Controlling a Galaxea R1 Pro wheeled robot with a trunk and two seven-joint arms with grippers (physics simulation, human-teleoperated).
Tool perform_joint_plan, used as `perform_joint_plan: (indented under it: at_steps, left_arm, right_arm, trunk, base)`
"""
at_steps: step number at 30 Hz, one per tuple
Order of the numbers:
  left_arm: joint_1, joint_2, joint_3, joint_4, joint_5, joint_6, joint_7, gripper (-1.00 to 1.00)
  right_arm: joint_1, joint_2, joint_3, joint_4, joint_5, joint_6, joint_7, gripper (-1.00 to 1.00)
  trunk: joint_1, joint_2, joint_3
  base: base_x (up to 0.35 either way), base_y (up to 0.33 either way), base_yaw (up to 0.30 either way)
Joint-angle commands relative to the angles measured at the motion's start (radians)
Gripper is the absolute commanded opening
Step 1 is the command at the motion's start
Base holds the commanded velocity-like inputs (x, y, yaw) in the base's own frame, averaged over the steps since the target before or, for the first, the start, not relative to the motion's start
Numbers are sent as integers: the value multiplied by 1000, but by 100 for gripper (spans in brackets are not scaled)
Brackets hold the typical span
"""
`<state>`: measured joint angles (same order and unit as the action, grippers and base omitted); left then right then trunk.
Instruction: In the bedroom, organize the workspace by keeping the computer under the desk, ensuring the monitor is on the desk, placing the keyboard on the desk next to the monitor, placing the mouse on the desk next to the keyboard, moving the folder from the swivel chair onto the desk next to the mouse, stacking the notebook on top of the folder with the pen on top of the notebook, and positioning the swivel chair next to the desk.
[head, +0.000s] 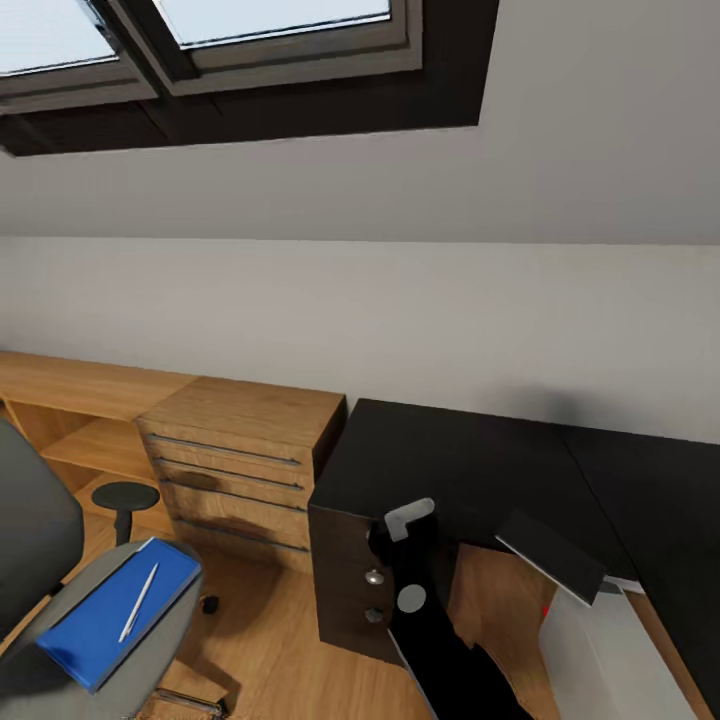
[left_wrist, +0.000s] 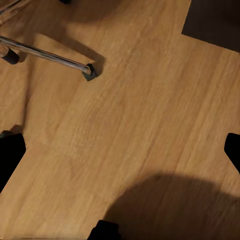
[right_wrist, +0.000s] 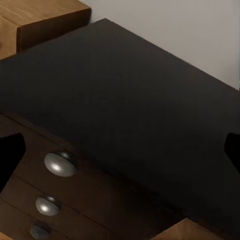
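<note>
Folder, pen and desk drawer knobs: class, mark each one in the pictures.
folder (head: 95, 625), head view, blue cover.
pen (head: 138, 602), head view, mid-shaft.
top drawer knob (right_wrist: 60, 164), right wrist view, its dome.

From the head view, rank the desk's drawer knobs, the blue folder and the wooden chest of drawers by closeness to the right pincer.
1. Drawer knobs: right beside the right pincer, on the desk's drawer unit.
2. Chest of drawers: to its left, against the wall.
3. Blue folder: farthest left, on the swivel chair seat, pen on top.
</note>
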<state>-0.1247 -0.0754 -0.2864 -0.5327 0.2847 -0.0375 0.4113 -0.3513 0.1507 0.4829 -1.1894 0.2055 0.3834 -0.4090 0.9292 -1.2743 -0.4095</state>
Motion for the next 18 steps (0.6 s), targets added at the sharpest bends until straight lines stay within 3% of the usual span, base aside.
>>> perform_joint_plan:
  at_steps: [1,5,6,9,15,18]
  left_arm:
    - [-1,1,-8,0,10,-4,8,100]
    - [-1,0,-8,0,10,-4,8,100]
    - [-1,0,-8,3,10,-4,8,100]
    - [-1,0,-9,11,9,-4,8,100]
    - [-1,0,-10,14,8,-4,8,100]
    - [-1,0,-10,14,8,-4,8,100]
  right_arm:
    - [1,1,39,45,10,-54,-55,100]
    - [1,1,88,80,10,-113,-97,100]
    - [1,1,140,118,11,-161,-129,100]
    - [2,2,218,208,12,-271,-160,100]
    - [2,14,254,305,14,-462,-175,100]
    - [2,16,255,315,14,-478,-176,100]
  trunk:
    - [0,-1,-1]
    - [0,-1,-3]
    - [0,-1,-3]
    - [0,-1,-5]
    - [0,-1,-8]
    - [0,-1,-11]
  base:
    - [0,0,269]
    - [0,0,269]
    - [0,0,263]
    - [0,0,243]
    - [0,0,221]
    - [0,0,219]
